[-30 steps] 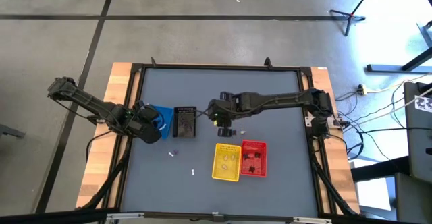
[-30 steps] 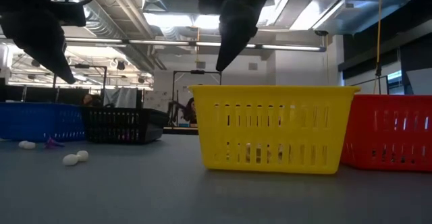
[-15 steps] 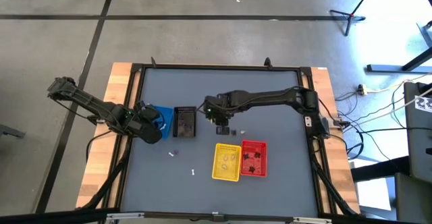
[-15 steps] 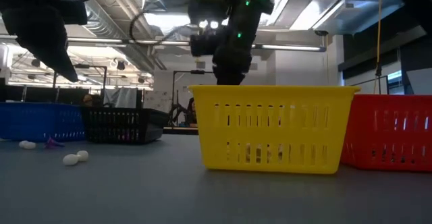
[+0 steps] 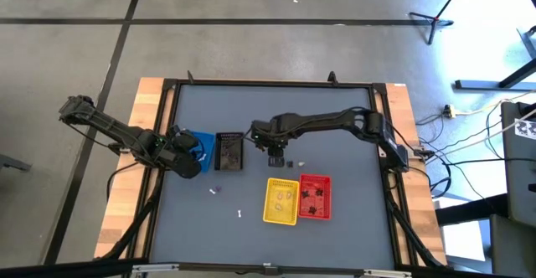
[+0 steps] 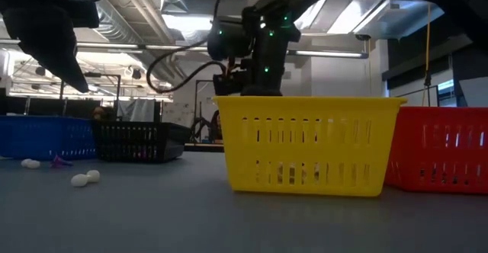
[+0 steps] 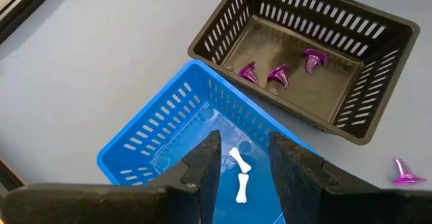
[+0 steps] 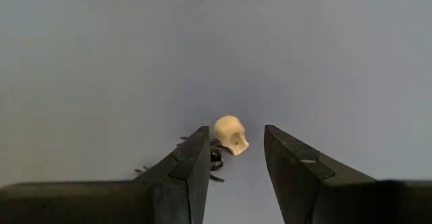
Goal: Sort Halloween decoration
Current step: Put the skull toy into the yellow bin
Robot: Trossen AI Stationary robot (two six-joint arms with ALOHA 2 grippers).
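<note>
The right gripper (image 8: pixel 233 163) (fingers apart) has dropped low over a white skull (image 8: pixel 231 134) just behind the red and yellow baskets.

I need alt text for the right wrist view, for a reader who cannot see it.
The right gripper is open, its two dark fingers on either side of a small tan skull lying on the grey table. A small black trinket lies right beside the skull, partly hidden by one finger.
</note>
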